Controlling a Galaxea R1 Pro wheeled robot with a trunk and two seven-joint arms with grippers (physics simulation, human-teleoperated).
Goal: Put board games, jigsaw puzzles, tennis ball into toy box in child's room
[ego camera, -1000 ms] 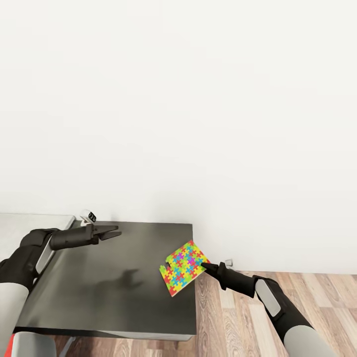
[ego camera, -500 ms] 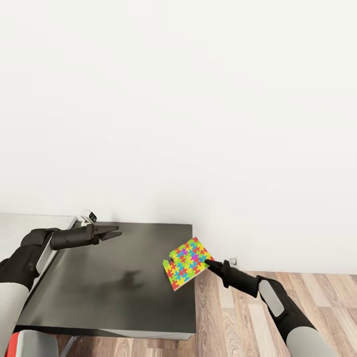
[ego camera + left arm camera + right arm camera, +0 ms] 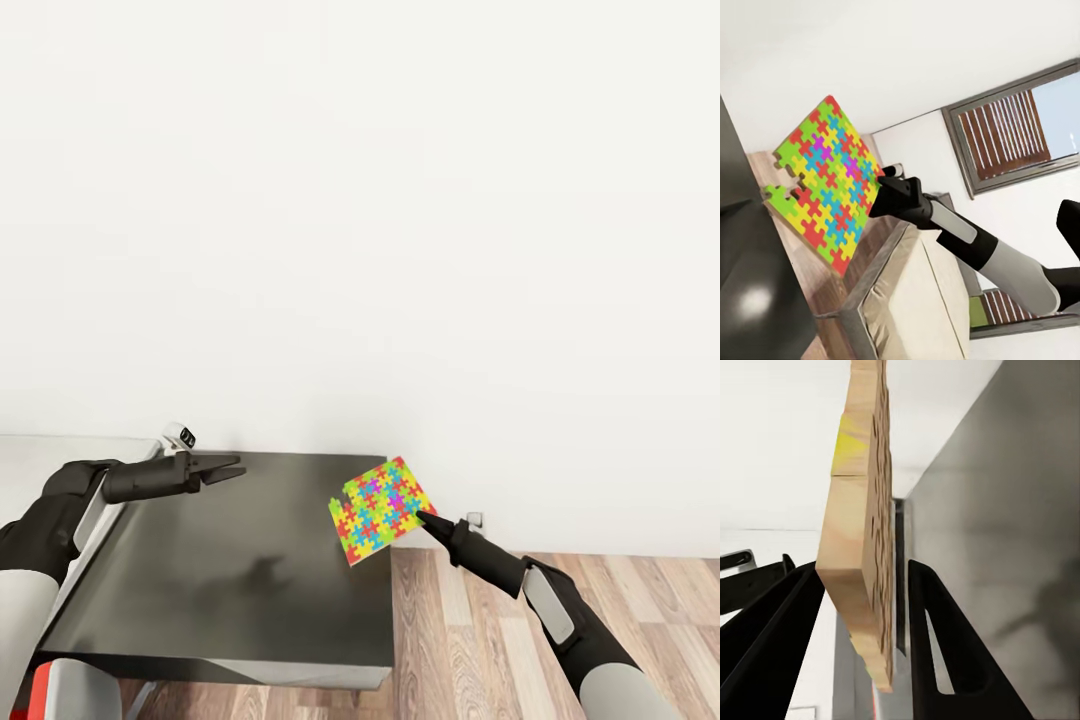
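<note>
We've got the jigsaw puzzle (image 3: 381, 509) pinched by its edge in our right gripper (image 3: 424, 519), tilted, held in the air over the right end of the dark cabinet top (image 3: 230, 560) w/ the wood floor (image 3: 520, 640) beyond. In right wrist view its fingers (image 3: 945, 645) flank the puzzle's wooden edge (image 3: 859, 540). Left gripper (image 3: 228, 467) hovers above the cabinet's far left, fingers slightly spread, holding nothing.

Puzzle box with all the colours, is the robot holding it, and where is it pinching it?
Yes. The right gripper holds the jigsaw puzzle by one edge, a finger on each flat face, above the dark table. The left gripper holds nothing.
</note>
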